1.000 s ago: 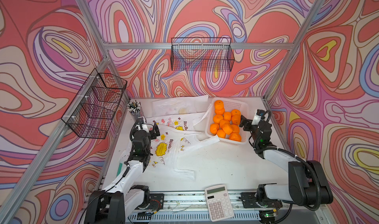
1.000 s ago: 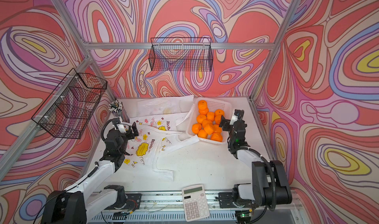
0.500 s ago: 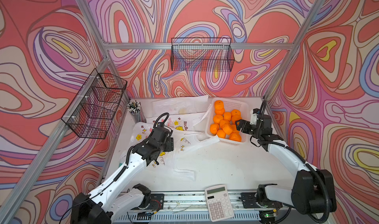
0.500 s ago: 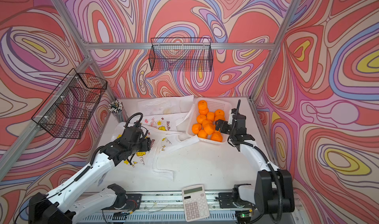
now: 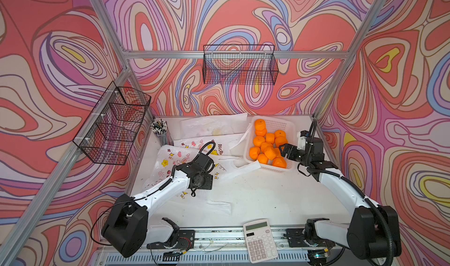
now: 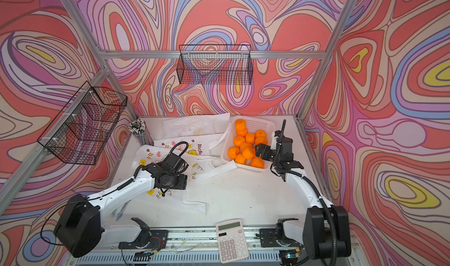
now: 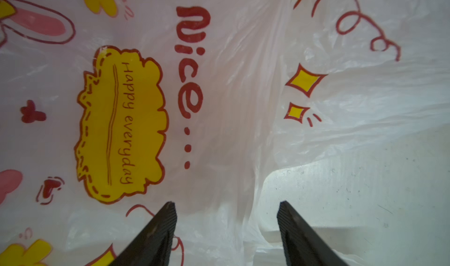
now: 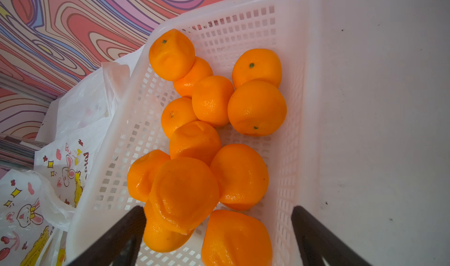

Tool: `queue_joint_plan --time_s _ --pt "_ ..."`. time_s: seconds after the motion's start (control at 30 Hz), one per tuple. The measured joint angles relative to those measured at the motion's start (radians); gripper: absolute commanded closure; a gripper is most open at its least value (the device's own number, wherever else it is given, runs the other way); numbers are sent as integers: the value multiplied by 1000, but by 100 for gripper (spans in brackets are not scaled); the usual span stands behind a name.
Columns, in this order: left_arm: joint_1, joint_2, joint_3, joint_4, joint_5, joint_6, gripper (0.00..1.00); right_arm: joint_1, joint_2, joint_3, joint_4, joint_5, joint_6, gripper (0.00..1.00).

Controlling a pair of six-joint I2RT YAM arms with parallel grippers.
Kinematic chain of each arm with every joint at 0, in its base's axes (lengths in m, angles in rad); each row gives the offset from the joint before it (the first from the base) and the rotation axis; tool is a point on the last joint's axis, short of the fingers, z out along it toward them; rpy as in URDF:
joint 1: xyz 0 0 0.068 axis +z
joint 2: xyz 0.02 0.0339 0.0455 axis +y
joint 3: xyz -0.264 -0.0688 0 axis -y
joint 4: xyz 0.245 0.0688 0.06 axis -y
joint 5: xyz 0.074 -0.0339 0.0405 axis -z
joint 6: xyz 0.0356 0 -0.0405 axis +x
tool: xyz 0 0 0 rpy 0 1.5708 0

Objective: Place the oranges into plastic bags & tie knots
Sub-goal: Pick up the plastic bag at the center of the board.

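Bag: a thin, wrinkled plastic bag (image 7: 231, 82) fills most of the view.
Print: red "Nice…" beside a yellow bubble (image 7: 121, 125) reading "Happy everyday"; pink bunny ear, yellow diamonds.
Table: white table (image 7: 353, 191) shows past the bag's edge.
Gripper: left gripper (image 7: 226, 203) over the bag, jaws spread apart, holding nothing.

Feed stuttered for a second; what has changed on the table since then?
The left gripper swung from the table's left edge inward over the printed bag, its jaws narrowing but open, holding nothing. The right gripper edged over the basket toward the oranges, open and empty. Oranges, basket and calculator stayed put.
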Motion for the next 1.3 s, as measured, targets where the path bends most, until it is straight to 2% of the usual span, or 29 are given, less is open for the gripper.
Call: queue_joint_plan --time_s 0.13,0.23,0.47,0.57,0.73,0.83,1.07,1.17,1.3 --pt "0 64 2 21 -21 17 38 0 -6 0 -8 2 0 2" --pt "0 87 7 30 -43 29 48 0 -6 0 -19 6 -2 2" --pt "0 98 14 50 -91 53 89 0 -6 0 -50 20 -9 2" --pt "0 96 29 50 -110 68 100 0 -7 5 -77 32 -19 2" --pt "0 19 88 18 -109 92 100 0 -6 60 -174 77 -53 2" --pt "11 -69 157 -3 -60 101 100 0 8 96 -220 104 -72 2" --pt "136 -225 273 -5 194 85 100 0 128 128 -295 132 -91 9" --pt "179 -253 291 5 325 48 100 0 159 132 -328 168 -95 14" --pt "207 -252 307 41 475 -19 100 -1 163 132 -356 238 -97 16"
